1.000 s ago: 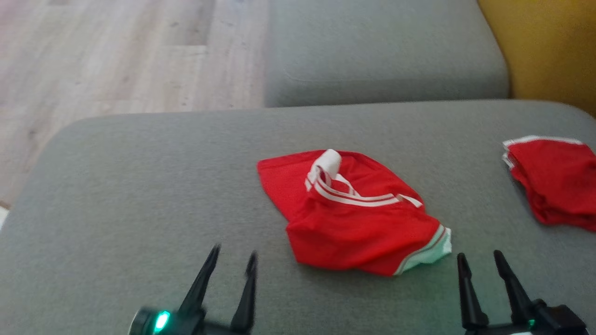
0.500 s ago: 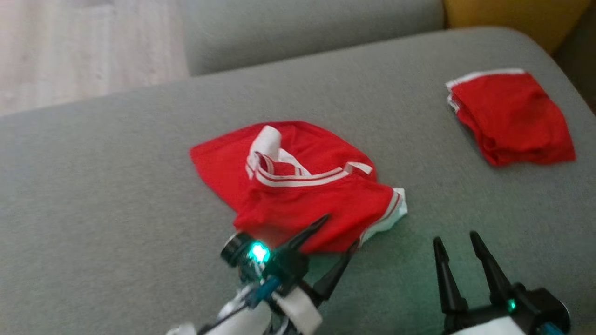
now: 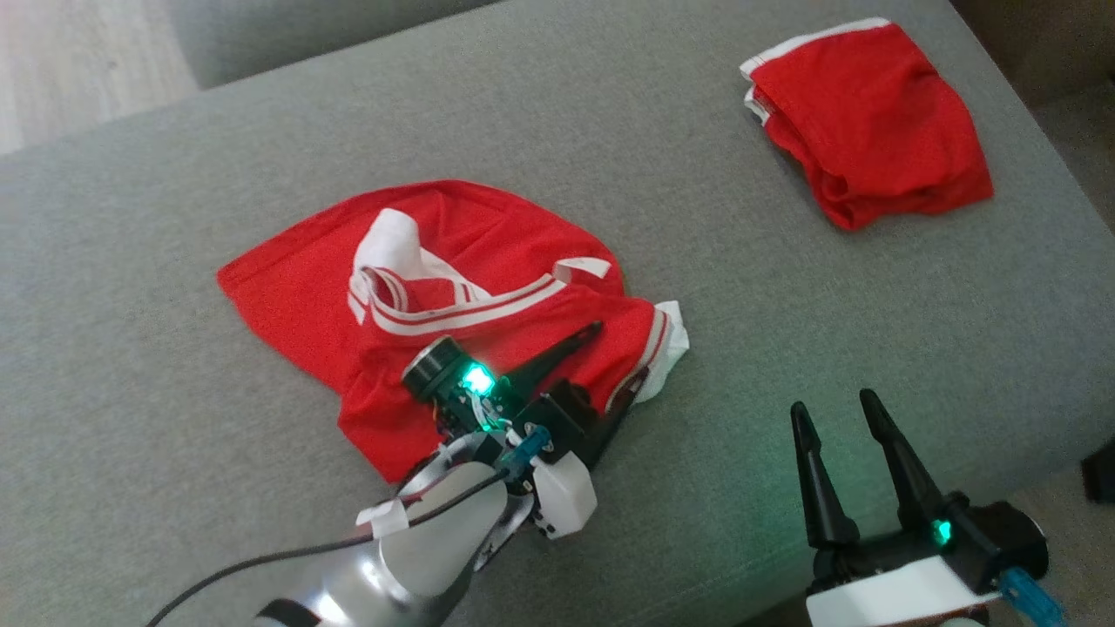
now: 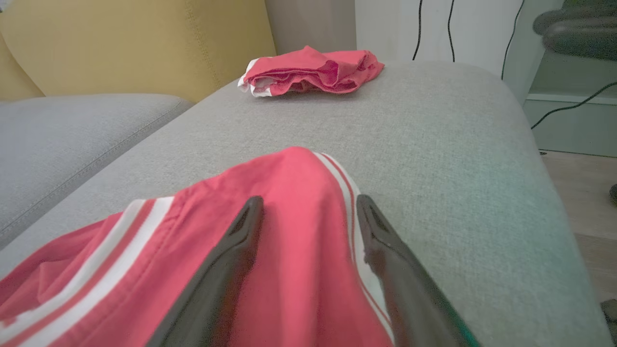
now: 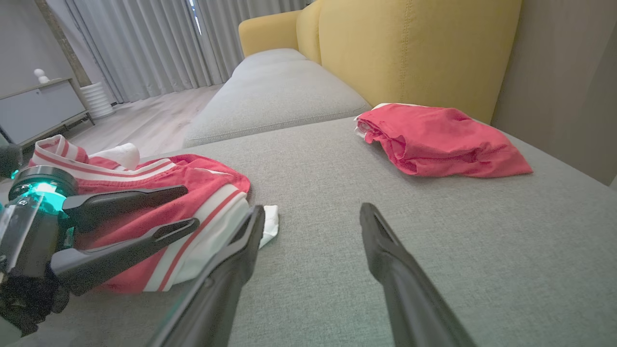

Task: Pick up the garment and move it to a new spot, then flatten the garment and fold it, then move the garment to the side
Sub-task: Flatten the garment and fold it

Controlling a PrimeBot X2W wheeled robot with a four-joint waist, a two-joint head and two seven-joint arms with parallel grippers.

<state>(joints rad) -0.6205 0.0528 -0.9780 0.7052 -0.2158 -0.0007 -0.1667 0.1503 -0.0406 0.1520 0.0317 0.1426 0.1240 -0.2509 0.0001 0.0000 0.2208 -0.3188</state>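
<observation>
Left gripper (image 3: 620, 353): advanced onto garment (image 3: 296, 287) hem, fingers apart, nothing clamped; best closed on bunched cloth before lifting.

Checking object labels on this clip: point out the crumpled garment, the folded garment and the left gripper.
crumpled garment (image 3: 287, 287), head view, plain red cloth.
folded garment (image 3: 871, 113), head view, middle of top layer.
left gripper (image 3: 620, 353), head view, midway between its fingertips.
</observation>
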